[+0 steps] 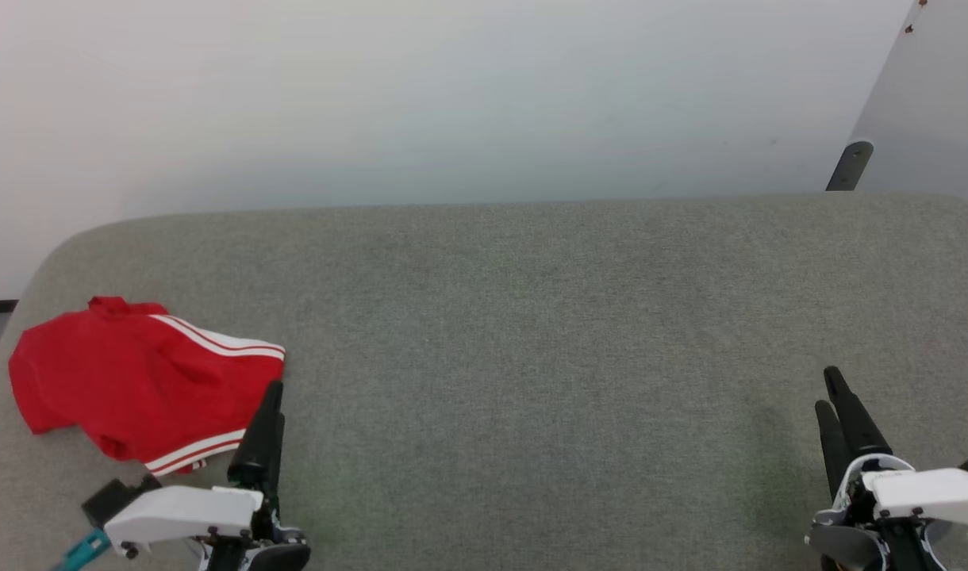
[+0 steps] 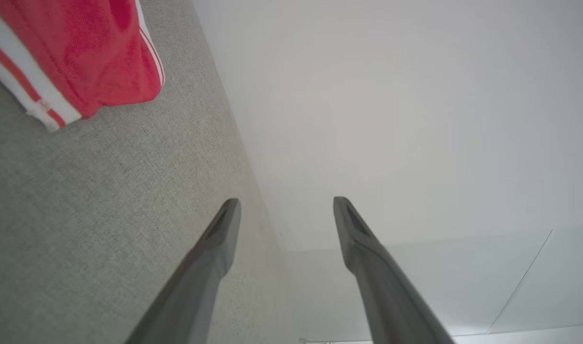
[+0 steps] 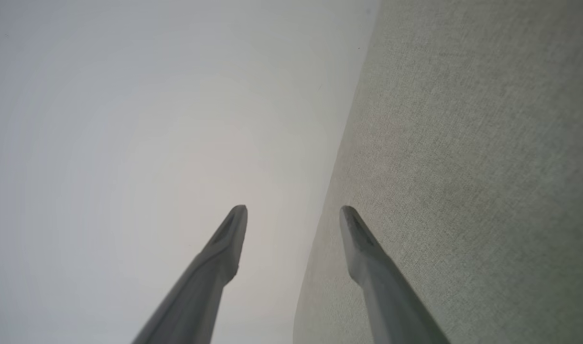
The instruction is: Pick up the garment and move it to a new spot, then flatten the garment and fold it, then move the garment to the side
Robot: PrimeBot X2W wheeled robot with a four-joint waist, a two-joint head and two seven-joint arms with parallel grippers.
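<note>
With left gripper (image 1: 270,394) and right gripper (image 1: 827,390) spread empty, pinch the white-striped hem (image 1: 194,452) of the garment (image 1: 127,377), likely light and limp.

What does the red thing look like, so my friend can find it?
Find the wide grey fabric surface and go to its left end. The garment lies there, beside the left gripper. It is bright red with paired thin white stripes along its edges, against plain grey.

A grey fabric-covered surface (image 1: 532,317) carries the folded red garment (image 1: 127,373) at its left end.
</note>
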